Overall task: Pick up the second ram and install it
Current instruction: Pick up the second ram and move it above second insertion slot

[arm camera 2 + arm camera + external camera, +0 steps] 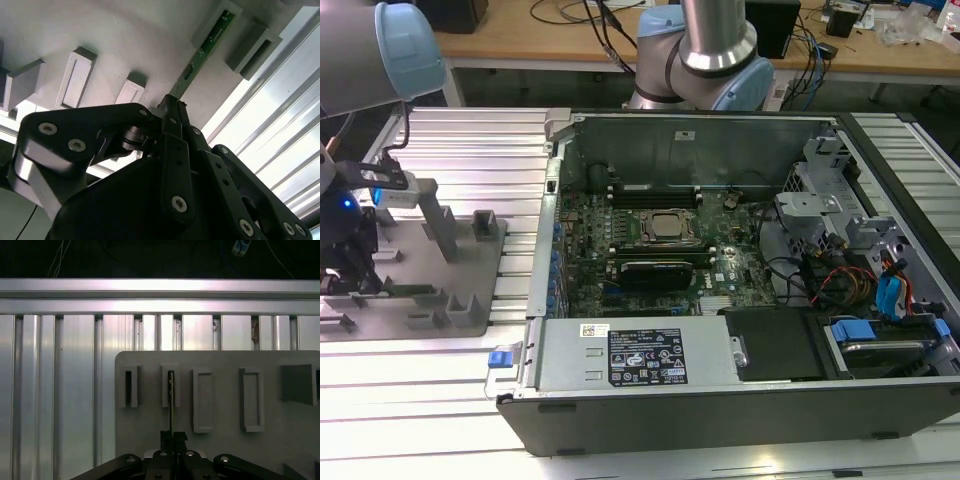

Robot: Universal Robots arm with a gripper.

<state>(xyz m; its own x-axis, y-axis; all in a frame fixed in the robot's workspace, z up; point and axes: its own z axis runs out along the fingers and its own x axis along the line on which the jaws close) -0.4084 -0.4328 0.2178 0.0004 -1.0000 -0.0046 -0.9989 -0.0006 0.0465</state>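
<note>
The second ram [202, 50] is a thin green stick lying in a slot of the grey fixture tray [460, 300], at the exterior view's left. In the first wrist view the second ram [171, 400] shows edge-on, running from the slot to my fingertips. My gripper [372, 286] is low over the tray with its black fingers [175, 150] closed together on the near end of the stick. In the exterior view the second ram [412, 291] is a short green strip beside the gripper. The gripper [172, 102] and gripper [172, 436] tips pinch the board in both wrist views.
An open computer case [620, 355] lies at the exterior view's right of the tray, with the motherboard, processor socket [665, 228] and memory slots [650, 190] exposed. Upright grey blocks [440, 228] stand on the tray. The arm's base [705, 60] rises behind the case. Ribbed aluminium table [60, 390] surrounds the tray.
</note>
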